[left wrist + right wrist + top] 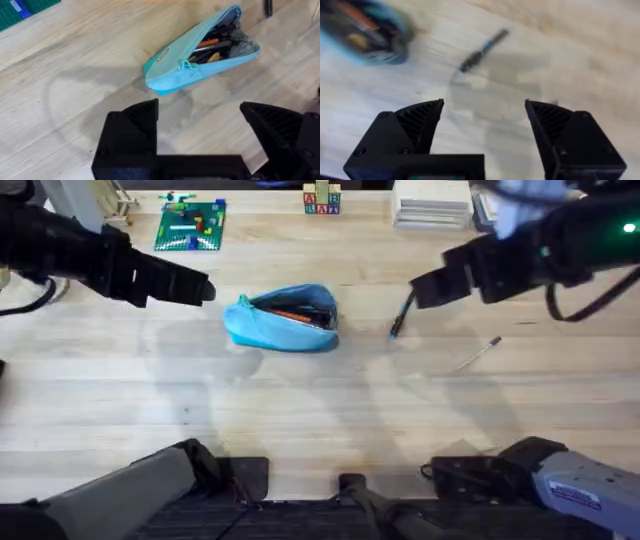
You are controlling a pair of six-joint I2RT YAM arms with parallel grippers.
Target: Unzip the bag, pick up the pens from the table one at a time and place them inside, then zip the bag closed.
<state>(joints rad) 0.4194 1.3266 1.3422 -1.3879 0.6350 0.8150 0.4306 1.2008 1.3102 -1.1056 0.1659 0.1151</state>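
Note:
The light blue bag [283, 317] lies unzipped in the middle of the table [300, 410], with orange and dark items showing in its gap [215, 47]. A dark blue-black pen [401, 315] lies just right of it, and a thin silvery pen [478, 354] lies farther right. My left gripper [205, 288] hovers open a short way left of the bag, fingers [135, 125] apart. My right gripper [420, 290] hangs open above the dark pen [482, 50], touching nothing. The bag's open end [367, 32] lies beside that pen.
A green brick baseplate [190, 225] with small bricks sits at the back left. Letter blocks [321, 198] and a stack of white books [432, 204] stand along the far edge. Bare wood stretches along the near half of the table.

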